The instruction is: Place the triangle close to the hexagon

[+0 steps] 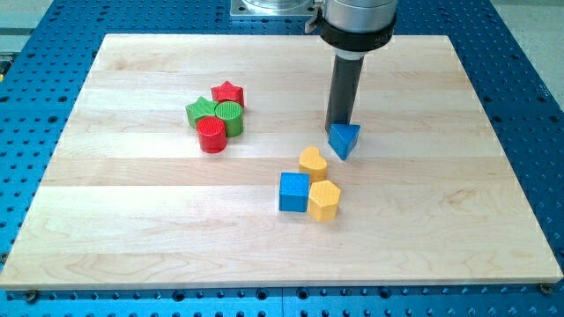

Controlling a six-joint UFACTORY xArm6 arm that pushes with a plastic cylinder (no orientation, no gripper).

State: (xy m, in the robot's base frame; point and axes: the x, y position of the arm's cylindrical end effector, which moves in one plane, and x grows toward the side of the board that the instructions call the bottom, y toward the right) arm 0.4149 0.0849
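A blue triangle (pixel 345 140) lies right of the board's middle. My tip (pixel 340 123) stands right at the triangle's top edge, touching or nearly touching it. A yellow hexagon (pixel 324 200) lies below the triangle, toward the view's bottom, about a block's width away from it. A yellow heart (pixel 313 164) sits between the two, just left of the triangle and above the hexagon. A blue cube (pixel 294 192) touches the hexagon's left side.
A cluster at the view's left holds a red star (pixel 228 92), a green cylinder (pixel 229 116), a red cylinder (pixel 211 135) and a green block (pixel 199 111) of unclear shape. The wooden board (pixel 132 229) lies on a blue perforated table (pixel 26 150).
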